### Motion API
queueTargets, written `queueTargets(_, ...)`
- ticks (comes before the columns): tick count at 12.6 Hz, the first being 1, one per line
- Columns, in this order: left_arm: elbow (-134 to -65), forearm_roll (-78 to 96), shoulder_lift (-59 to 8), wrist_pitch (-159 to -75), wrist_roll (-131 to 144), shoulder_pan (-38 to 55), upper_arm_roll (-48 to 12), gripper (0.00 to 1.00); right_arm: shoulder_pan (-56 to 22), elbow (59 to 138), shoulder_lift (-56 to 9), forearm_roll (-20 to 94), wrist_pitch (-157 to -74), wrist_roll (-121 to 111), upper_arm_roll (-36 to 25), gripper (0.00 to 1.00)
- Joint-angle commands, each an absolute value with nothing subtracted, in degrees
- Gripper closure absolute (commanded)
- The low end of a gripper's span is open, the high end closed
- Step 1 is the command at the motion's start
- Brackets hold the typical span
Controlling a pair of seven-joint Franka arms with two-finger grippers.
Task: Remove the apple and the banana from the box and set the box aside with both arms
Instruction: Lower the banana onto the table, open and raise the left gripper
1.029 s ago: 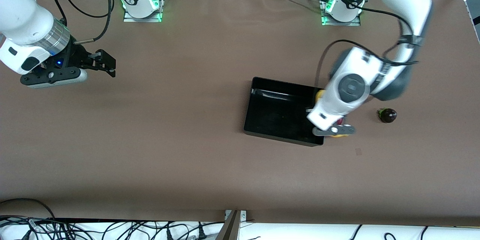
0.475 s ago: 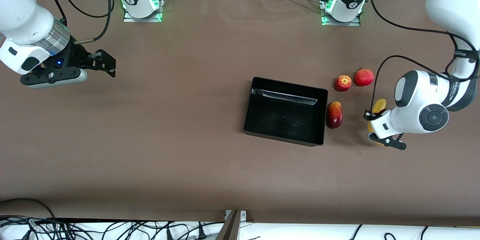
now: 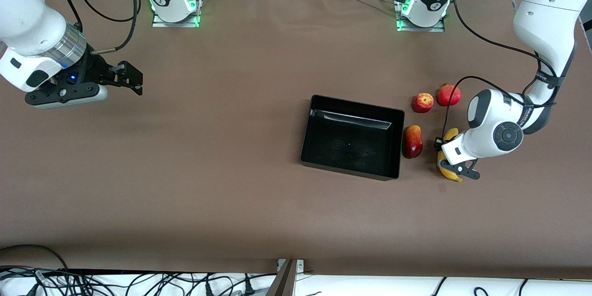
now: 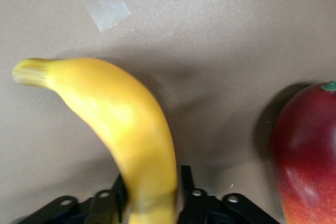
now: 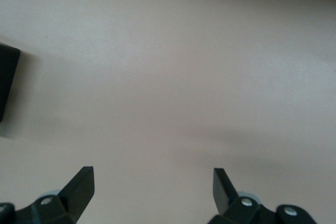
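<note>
The yellow banana (image 3: 451, 173) (image 4: 121, 119) lies on the table beside the black box (image 3: 311, 129), toward the left arm's end. My left gripper (image 3: 447, 157) (image 4: 152, 179) is down over it, fingers either side of its middle, open by a slim gap on one side. The small red apple (image 3: 422, 102) with yellow patches sits on the table, farther from the front camera than the banana. The box holds nothing. My right gripper (image 3: 132, 78) (image 5: 152, 182) waits open and empty over bare table at the right arm's end, a corner of the box (image 5: 8, 77) in its view.
A red oblong fruit (image 3: 412, 141) (image 4: 307, 156) lies between the box and the banana. A round red fruit (image 3: 448, 95) sits beside the apple. A small piece of tape (image 3: 442, 187) (image 4: 103, 4) is stuck to the table near the banana's tip.
The left arm carried the banana from the box's edge out to the table. Over the last half second gripper and banana shifted together toward the box, and the fingers have parted slightly. The right arm stayed still.
</note>
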State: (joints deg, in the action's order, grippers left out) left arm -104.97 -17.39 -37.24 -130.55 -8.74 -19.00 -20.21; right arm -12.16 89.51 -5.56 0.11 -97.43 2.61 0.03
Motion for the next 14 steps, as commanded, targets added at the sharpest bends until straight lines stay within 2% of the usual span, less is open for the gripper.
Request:
queueTargets(1, -104.77, -18.63, -34.03, -130.17, -7.12, -19.78, -21.27, 0.00, -12.30, 89.03, -5.36, 0.88, -96.94, 3.34, -0.09, 0.00)
queueTargets(3, -102.76, -17.67, -30.43, -126.51, -7.12, -19.78, -21.36, 0.00, -12.30, 89.03, -5.36, 0.88, -97.03, 3.34, -0.09, 0.00)
queueTargets(7, -86.61, -17.58, -29.27, -102.89, -7.29, -19.25, -24.34, 0.00, -12.30, 89.03, -5.45, 0.88, -97.12, 3.34, -0.09, 0.00)
queueTargets(8, -83.35, -16.71, -29.27, -99.18, -7.12, -19.16, -25.13, 0.00, -12.30, 89.03, -5.45, 0.88, -97.03, 3.34, -0.09, 0.00)
queueTargets(11, -75.26, -14.24, -29.27, -89.59, -7.12, -19.16, -26.10, 0.00, -12.30, 89.03, -5.45, 0.88, -97.03, 3.34, -0.09, 0.00)
queueTargets(14, -72.16, -11.62, -27.53, -86.13, -7.21, -18.46, -25.67, 0.00, -12.30, 89.03, -5.45, 0.88, -96.94, 3.34, -0.09, 0.00)
